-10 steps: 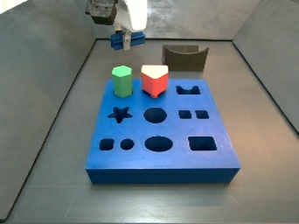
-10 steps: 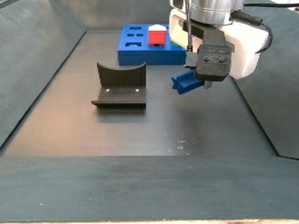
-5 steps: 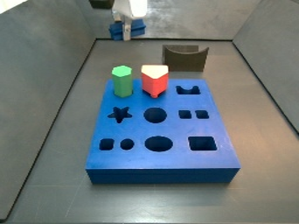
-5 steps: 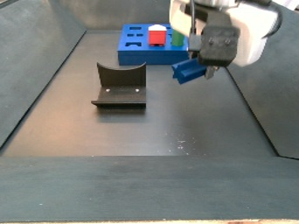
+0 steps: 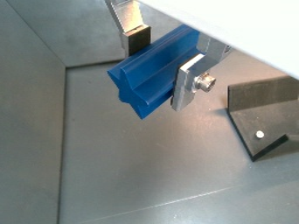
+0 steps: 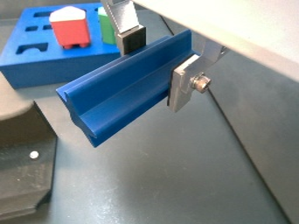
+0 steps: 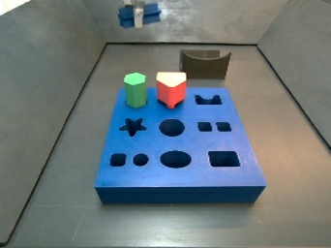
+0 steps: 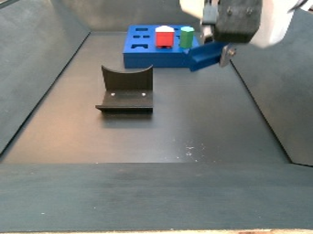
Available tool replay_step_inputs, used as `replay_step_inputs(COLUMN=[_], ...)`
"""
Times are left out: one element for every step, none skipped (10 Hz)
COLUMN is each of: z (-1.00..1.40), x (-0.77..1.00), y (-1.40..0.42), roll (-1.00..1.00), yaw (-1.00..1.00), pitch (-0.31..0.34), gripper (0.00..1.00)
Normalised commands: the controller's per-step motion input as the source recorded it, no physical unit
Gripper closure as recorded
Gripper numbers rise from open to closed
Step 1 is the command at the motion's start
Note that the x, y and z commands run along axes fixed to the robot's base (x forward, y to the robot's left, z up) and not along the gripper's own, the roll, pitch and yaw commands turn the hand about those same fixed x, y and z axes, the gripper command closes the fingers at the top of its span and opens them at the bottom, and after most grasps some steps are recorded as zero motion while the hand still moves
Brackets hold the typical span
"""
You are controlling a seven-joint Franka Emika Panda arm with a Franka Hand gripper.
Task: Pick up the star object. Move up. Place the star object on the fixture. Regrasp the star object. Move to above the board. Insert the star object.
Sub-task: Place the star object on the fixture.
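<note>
High above the dark bench floor, well clear of the dark brown-olive notched fixture (image 8: 124, 89), the gripper (image 6: 158, 59) was clamped on the dark-blue star-section prism, the star object (image 6: 125, 84). Silver fingers (image 6: 187, 79) pinched it across its middle. Its long axis lay roughly level, crosswise to the fingers. The fixture sat below and off to one side; judged next: carry across, lower the star object into the notch.

Star object (image 6: 122, 87), dark-blue ridged prism, lies crosswise between the gripper (image 6: 158, 59) fingers, clamped mid-length, high off the floor (image 8: 203, 56). Fixture (image 8: 124, 89), dark notched bracket, stands empty on the floor. Board (image 7: 177, 145), blue slab with shaped holes, lies flat; its star hole (image 7: 131, 125) is empty.
</note>
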Motion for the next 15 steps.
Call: replay_step_inputs(z=[0.75, 0.66, 0.48, 0.34, -0.22, -0.27, -0.25, -0.23, -0.2, -0.19, -0.18, -0.17, -0.16, -0.15, -0.14], x=[-0.01, -0.01, 0.0, 0.0, 1.0, 1.0, 1.0, 1.0, 1.0, 1.0, 1.0, 1.0, 1.0, 1.0, 1.0], y=[0.01, 0.01, 0.01, 0.01, -0.39, -0.39, -0.34, -0.31, -0.28, -0.26, -0.24, -0.22, -0.2, -0.18, -0.16], roll=[0.07, 0.07, 0.06, 0.05, 0.03, 0.03, 0.03, 0.02, 0.01, 0.01, 0.01, 0.0, 0.0, -0.01, -0.02], yaw=[0.01, 0.01, 0.01, 0.01, 1.0, 1.0, 1.0, 1.0, 1.0, 1.0, 1.0, 1.0, 1.0, 1.0, 1.0], pitch=[0.087, 0.087, 0.097, 0.105, -0.052, -0.049, -0.051, -0.046, -0.035, -0.032, -0.029, -0.021, -0.016, -0.011, -0.006], gripper=[1.0, 1.0, 1.0, 1.0, 1.0, 1.0, 1.0, 1.0, 1.0, 1.0, 1.0, 1.0, 1.0, 1.0, 1.0])
